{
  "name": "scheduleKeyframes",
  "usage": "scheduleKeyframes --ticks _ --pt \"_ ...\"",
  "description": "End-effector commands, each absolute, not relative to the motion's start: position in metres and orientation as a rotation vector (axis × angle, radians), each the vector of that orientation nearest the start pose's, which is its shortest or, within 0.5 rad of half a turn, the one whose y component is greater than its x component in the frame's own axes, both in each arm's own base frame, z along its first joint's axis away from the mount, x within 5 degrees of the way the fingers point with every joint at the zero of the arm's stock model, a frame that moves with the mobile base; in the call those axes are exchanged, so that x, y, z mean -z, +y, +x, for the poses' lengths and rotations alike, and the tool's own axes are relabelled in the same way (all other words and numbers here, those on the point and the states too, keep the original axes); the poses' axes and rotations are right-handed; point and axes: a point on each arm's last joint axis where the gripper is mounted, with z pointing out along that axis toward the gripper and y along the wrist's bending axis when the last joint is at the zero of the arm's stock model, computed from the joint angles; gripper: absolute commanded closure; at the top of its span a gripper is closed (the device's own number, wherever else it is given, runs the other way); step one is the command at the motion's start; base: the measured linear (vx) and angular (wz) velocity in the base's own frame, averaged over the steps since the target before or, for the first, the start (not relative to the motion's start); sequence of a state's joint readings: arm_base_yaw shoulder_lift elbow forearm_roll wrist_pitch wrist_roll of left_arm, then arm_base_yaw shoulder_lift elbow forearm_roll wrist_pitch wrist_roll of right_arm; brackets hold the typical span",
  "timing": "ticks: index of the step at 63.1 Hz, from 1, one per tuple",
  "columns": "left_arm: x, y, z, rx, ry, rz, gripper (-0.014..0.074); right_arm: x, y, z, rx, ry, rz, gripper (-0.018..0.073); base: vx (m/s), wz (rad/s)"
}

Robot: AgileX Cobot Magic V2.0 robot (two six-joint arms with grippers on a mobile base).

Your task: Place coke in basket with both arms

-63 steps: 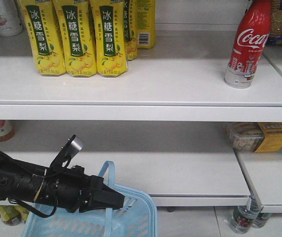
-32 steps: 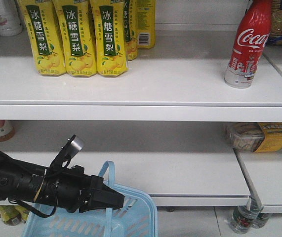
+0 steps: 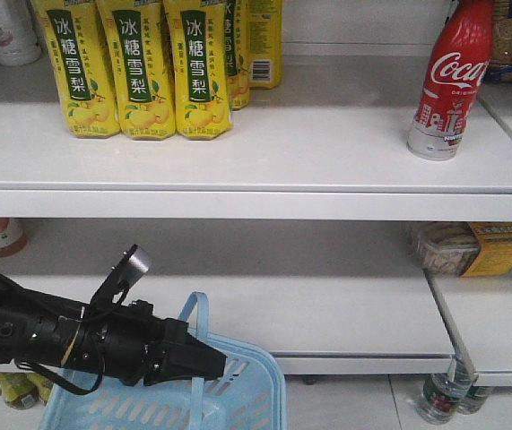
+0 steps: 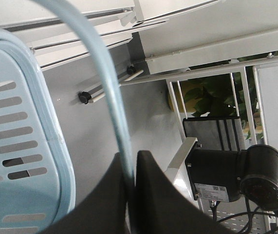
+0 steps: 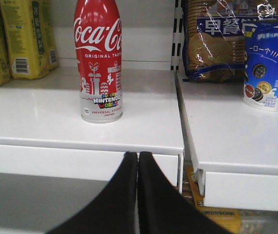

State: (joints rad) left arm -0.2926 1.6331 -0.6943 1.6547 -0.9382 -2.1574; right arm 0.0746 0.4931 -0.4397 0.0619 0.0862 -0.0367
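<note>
The red coke [image 3: 448, 85] stands upright on the upper white shelf at the right; in the right wrist view the coke [image 5: 98, 58] is ahead and left of centre. My right gripper [image 5: 138, 155] is shut with nothing in it, below the shelf's front edge and short of the bottle. The light blue basket [image 3: 247, 394] hangs at the bottom left of the front view. My left gripper [image 3: 218, 363] is shut on its pale blue handle [image 4: 107, 83], and in the left wrist view the gripper [image 4: 131, 157] pinches the handle beside the basket's slotted wall [image 4: 27, 146].
Yellow drink cartons [image 3: 139, 67] line the upper shelf at the left. Biscuit packs [image 5: 216, 39] and a blue tub [image 5: 269, 68] stand on the neighbouring shelf right of the coke. A food pack [image 3: 471, 246] lies on the lower shelf. Bottles [image 3: 439, 399] stand on the floor.
</note>
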Motion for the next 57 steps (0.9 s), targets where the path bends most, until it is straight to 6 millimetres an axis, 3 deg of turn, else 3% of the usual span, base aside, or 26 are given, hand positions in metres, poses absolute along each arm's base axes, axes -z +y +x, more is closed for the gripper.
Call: scheduleKeyframes --ticks 1,24,39,57 --pt "-0.2044 -0.1509 0.2384 1.523 2.445 0.202 0.0601 -0.3359 0.0081 0.1153 -0.071 1.497 -0.039 0.0569 0.00 0.00" --pt "-0.2044 -0.1509 0.2384 1.523 2.445 0.202 0.0601 -0.3365 0.0081 0.1156 -0.057 1.490 -0.051 0.0516 0.00 0.00" --pt "-0.2044 -0.1509 0.2384 1.523 2.445 0.202 0.0601 -0.3365 0.0081 0.1156 -0.057 1.490 -0.051 0.0373 0.00 0.00" --pt "-0.2044 -0.1509 0.2384 1.523 2.445 0.202 0.0601 -0.3371 0.0081 0.1156 -0.057 1.483 -0.050 0.0139 0.00 0.00"
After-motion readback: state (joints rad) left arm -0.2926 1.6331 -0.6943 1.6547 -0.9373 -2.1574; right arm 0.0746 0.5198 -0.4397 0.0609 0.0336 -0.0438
